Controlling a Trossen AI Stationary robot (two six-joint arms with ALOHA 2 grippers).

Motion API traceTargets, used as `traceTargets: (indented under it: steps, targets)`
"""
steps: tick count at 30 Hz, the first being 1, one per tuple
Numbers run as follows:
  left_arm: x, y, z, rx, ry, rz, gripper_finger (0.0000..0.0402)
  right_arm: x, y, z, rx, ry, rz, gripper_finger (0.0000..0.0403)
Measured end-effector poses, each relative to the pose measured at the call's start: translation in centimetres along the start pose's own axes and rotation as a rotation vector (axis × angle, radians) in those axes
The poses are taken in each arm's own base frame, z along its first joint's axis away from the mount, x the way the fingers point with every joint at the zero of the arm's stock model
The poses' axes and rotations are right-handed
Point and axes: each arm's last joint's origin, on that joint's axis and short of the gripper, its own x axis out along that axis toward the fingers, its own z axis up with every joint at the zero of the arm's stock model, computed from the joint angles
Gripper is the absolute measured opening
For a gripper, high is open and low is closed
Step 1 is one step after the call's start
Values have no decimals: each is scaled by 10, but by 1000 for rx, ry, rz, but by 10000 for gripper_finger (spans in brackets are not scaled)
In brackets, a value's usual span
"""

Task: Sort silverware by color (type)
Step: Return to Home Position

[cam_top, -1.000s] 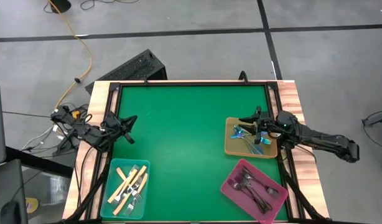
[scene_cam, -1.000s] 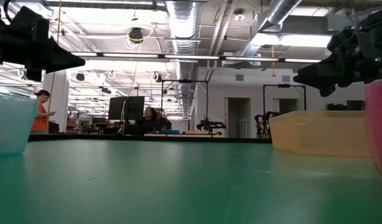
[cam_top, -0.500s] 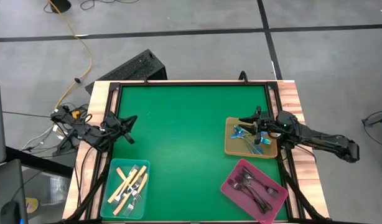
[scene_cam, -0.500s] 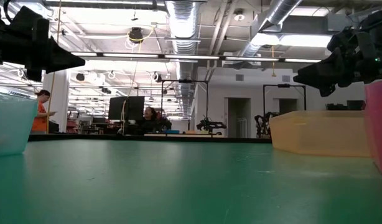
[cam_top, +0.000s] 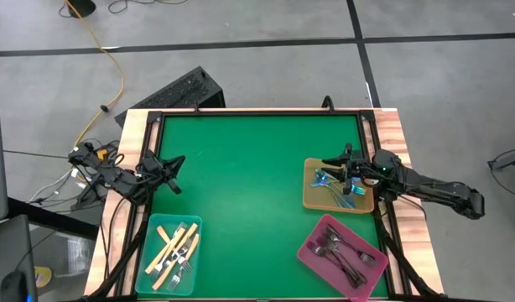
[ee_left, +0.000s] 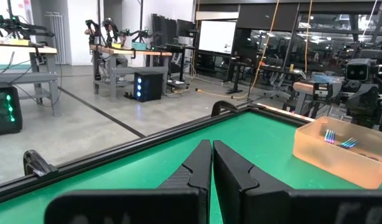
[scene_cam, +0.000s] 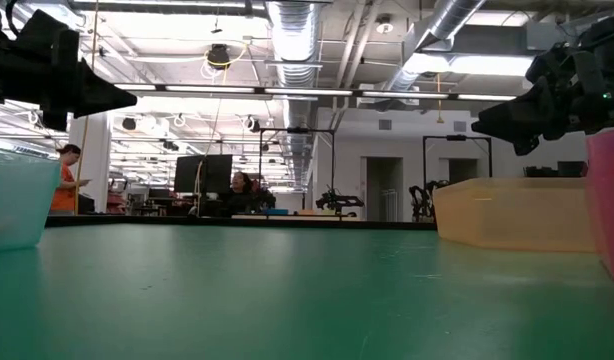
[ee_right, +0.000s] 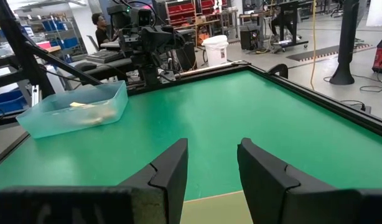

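The silverware lies sorted in three trays. Cream-handled forks (cam_top: 175,247) lie in the teal tray (cam_top: 150,277) at the near left. Iridescent blue forks (cam_top: 335,186) lie in the tan tray (cam_top: 314,202) at the right. Dark grey forks (cam_top: 345,254) lie in the pink tray (cam_top: 314,256) at the near right. My left gripper (cam_top: 175,173) hovers shut at the table's left edge, holding nothing. My right gripper (cam_top: 341,172) hovers open above the tan tray, with nothing between its fingers (ee_right: 172,168).
A black frame (cam_top: 257,112) edges the green mat (cam_top: 249,193), whose middle is bare. In the right wrist view the teal tray (ee_right: 76,109) stands across the mat with the left arm (ee_right: 144,37) behind it. Workbenches and people show in the room beyond.
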Motion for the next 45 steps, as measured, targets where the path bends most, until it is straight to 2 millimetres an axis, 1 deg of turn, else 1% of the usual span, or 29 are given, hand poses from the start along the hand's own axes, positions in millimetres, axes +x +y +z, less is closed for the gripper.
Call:
traceTargets:
  steps: [41, 45]
  targets:
    - [0, 0, 0, 0, 0, 0, 0, 0, 0, 0, 0, 0, 0, 161]
    - [0, 0, 0, 0, 0, 0, 0, 0, -1, 0, 0, -3, -22, 161]
